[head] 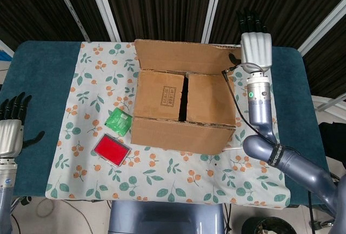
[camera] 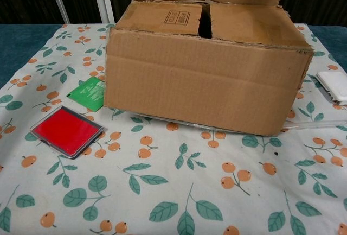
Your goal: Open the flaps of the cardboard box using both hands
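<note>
Table [head: 43, 77]: teal top, covered across the middle by a floral cloth [head: 173, 182] with orange berries and green leaves.

Cardboard box [head: 184, 131]: sits at the centre of the cloth, slightly toward 1 o'clock. Far outer flap [head: 184, 57] stands raised at the box's 12 o'clock edge, roughly upright in the chest view. Two inner flaps [head: 162, 96] lie flat and closed over the top, a dark gap between them; the left one carries a small printed mark. Near flap is folded down against the front wall, as far as the head view shows.

Right arm [head: 292, 164]: grey, enters from 5 o'clock and reaches up past the box's right side. Right hand [head: 255, 45] sits at the raised flap's right end, at about 1 o'clock from the box, fingers extended and pointing away toward 12 o'clock. Whether it touches or pinches the flap edge, cannot tell.

Left hand [head: 12, 128]: off the cloth at 9 o'clock, well apart from the box, fingers straight and apart, thumb out to the side, holding nothing.

Red flat case [head: 111, 150]: on the cloth at 8 o'clock of the box, near its front left corner.

Green packet [head: 119, 121]: just beside the box's left wall, at 9 o'clock, just above the red case.

White block [camera: 333, 84]: on the cloth at 3 o'clock of the box, chest view only.
</note>
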`<act>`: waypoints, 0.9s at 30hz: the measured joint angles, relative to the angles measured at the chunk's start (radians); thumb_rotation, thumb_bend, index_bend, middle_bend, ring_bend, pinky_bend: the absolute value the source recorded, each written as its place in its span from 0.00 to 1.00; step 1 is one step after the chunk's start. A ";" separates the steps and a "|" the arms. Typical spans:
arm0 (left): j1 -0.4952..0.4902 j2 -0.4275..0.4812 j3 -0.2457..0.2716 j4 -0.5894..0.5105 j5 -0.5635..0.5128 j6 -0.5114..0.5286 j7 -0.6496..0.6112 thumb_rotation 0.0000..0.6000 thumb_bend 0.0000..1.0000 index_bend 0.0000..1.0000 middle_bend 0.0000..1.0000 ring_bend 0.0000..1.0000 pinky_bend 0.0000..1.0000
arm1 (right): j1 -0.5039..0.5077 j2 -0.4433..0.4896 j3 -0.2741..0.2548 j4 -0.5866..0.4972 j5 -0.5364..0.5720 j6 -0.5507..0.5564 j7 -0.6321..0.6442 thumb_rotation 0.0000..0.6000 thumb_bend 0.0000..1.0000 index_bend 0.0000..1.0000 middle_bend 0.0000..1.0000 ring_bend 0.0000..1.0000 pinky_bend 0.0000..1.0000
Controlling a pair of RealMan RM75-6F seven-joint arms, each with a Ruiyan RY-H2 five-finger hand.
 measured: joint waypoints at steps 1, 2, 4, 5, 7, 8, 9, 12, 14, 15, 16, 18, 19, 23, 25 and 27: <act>0.000 0.000 -0.001 0.001 0.002 0.000 0.000 1.00 0.15 0.00 0.00 0.00 0.00 | 0.009 -0.006 0.001 0.025 0.011 -0.011 0.000 1.00 0.24 0.00 0.00 0.00 0.23; 0.000 0.000 -0.001 0.001 0.002 0.000 0.000 1.00 0.15 0.00 0.00 0.00 0.00 | 0.022 -0.014 0.002 0.059 0.026 -0.026 -0.002 1.00 0.24 0.00 0.00 0.00 0.23; 0.001 0.000 -0.002 0.000 0.004 -0.001 0.000 1.00 0.15 0.00 0.00 0.00 0.00 | 0.042 -0.028 0.003 0.113 0.048 -0.050 -0.007 1.00 0.24 0.00 0.00 0.00 0.23; 0.001 0.000 -0.002 0.000 0.005 0.001 -0.001 1.00 0.15 0.00 0.00 0.00 0.00 | 0.055 -0.038 0.003 0.151 0.062 -0.066 -0.010 1.00 0.24 0.00 0.00 0.00 0.23; 0.003 0.000 -0.004 -0.002 0.008 0.006 -0.002 1.00 0.15 0.00 0.00 0.00 0.00 | 0.078 -0.053 0.006 0.208 0.085 -0.093 -0.012 1.00 0.24 0.00 0.00 0.00 0.23; 0.004 -0.001 -0.005 -0.003 0.010 0.008 -0.002 1.00 0.15 0.00 0.00 0.00 0.00 | 0.094 -0.064 0.009 0.247 0.099 -0.109 -0.012 1.00 0.24 0.00 0.00 0.00 0.23; 0.004 -0.001 -0.006 -0.003 0.011 0.009 -0.001 1.00 0.15 0.00 0.00 0.00 0.00 | 0.107 -0.072 0.011 0.276 0.107 -0.121 -0.010 1.00 0.24 0.00 0.00 0.00 0.23; 0.005 -0.002 -0.007 -0.001 0.011 0.008 0.004 1.00 0.15 0.00 0.00 0.00 0.00 | 0.148 -0.098 0.018 0.371 0.132 -0.161 -0.005 1.00 0.24 0.00 0.00 0.00 0.23; 0.005 -0.003 -0.009 -0.001 0.009 0.006 0.006 1.00 0.15 0.00 0.00 0.00 0.00 | 0.173 -0.117 0.020 0.433 0.148 -0.190 -0.001 1.00 0.24 0.00 0.00 0.00 0.23; 0.004 -0.004 -0.010 -0.002 0.009 0.005 0.007 1.00 0.15 0.00 0.00 0.00 0.00 | 0.182 -0.124 0.020 0.455 0.153 -0.200 0.002 1.00 0.24 0.00 0.00 0.00 0.23; 0.004 -0.004 -0.011 -0.002 0.008 0.004 0.008 1.00 0.15 0.00 0.00 0.00 0.00 | 0.190 -0.132 0.019 0.474 0.158 -0.209 0.006 1.00 0.24 0.00 0.00 0.00 0.23; 0.004 -0.004 -0.012 -0.005 0.008 0.001 0.010 1.00 0.15 0.00 0.00 0.00 0.00 | 0.196 -0.143 0.014 0.492 0.160 -0.219 0.020 1.00 0.24 0.00 0.00 0.00 0.23; 0.003 -0.003 -0.012 -0.007 0.009 0.000 0.011 1.00 0.15 0.00 0.00 0.00 0.00 | 0.193 -0.143 0.011 0.490 0.158 -0.217 0.026 1.00 0.24 0.00 0.00 0.00 0.23; 0.003 0.004 -0.011 -0.020 0.010 -0.006 0.016 1.00 0.15 0.00 0.00 0.00 0.00 | 0.149 -0.124 -0.015 0.417 0.132 -0.179 0.050 1.00 0.24 0.00 0.00 0.00 0.23; 0.003 0.007 -0.011 -0.029 0.013 -0.005 0.019 1.00 0.15 0.00 0.00 0.00 0.00 | 0.117 -0.106 -0.029 0.359 0.117 -0.153 0.060 1.00 0.24 0.00 0.00 0.00 0.23; 0.004 0.010 -0.011 -0.037 0.020 -0.001 0.025 1.00 0.15 0.00 0.00 0.00 0.00 | 0.072 -0.078 -0.047 0.271 0.100 -0.117 0.070 1.00 0.24 0.00 0.00 0.00 0.23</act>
